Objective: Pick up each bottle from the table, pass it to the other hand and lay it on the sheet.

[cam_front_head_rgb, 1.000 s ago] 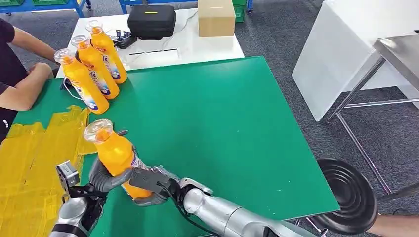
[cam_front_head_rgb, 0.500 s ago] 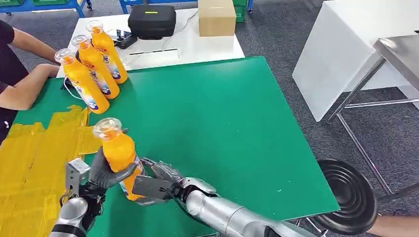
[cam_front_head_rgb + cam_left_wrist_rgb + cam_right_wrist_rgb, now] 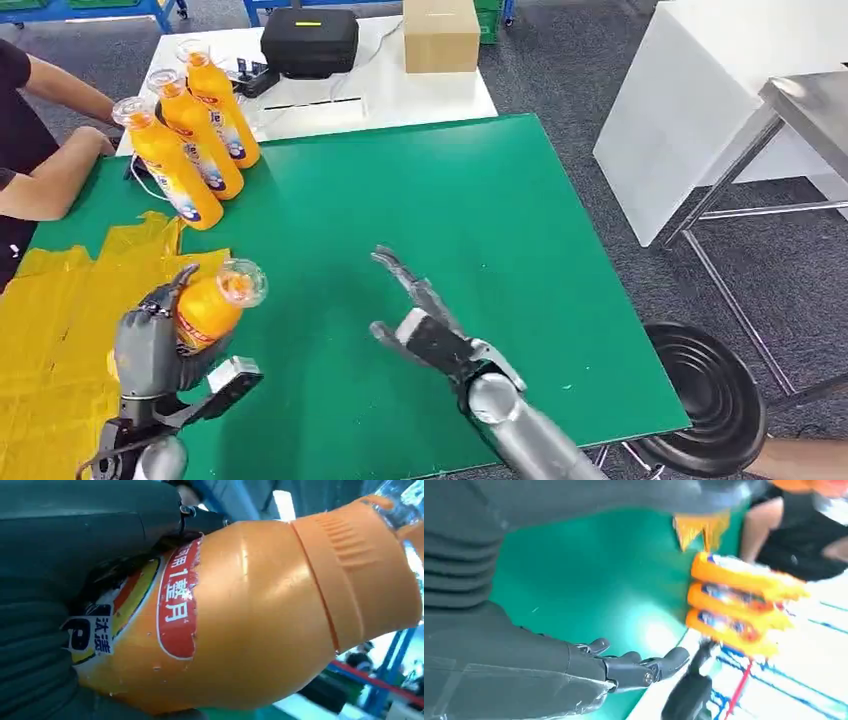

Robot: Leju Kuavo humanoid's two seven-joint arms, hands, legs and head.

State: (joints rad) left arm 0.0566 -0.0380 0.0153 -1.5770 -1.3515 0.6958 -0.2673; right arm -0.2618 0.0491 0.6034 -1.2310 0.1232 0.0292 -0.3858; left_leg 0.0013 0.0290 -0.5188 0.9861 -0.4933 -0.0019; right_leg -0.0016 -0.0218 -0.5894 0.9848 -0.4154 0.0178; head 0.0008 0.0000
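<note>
Head view: orange bottle [image 3: 212,305], clear cap [image 3: 243,281] tilted toward the green bench [image 3: 470,220], now gripped by the left hand [image 3: 160,345] alone, above the edge of the yellow sheet [image 3: 60,330]. 1.0 s and 0.5 s ago both hands clasped it upright; since then the right hand [image 3: 415,315] has let go and drawn away over bare green, fingers spread and holding nothing. 3 more orange bottles [image 3: 190,135] lie side by side at the far left corner of the bench, beside a person's forearm [image 3: 50,185]. Left wrist view: bottle [image 3: 250,615] lying across the picture, red and yellow label [image 3: 175,600] facing the camera, dark fingers [image 3: 90,525] wrapped over its lower body. Right wrist view: right hand [image 3: 624,667] open, fingertips apart, nothing between them; the 3 bottles [image 3: 734,605] blurred beyond. Judgement: the pass is complete for this bottle; laying it on the sheet is the step in hand, and 3 bottles remain.
</note>
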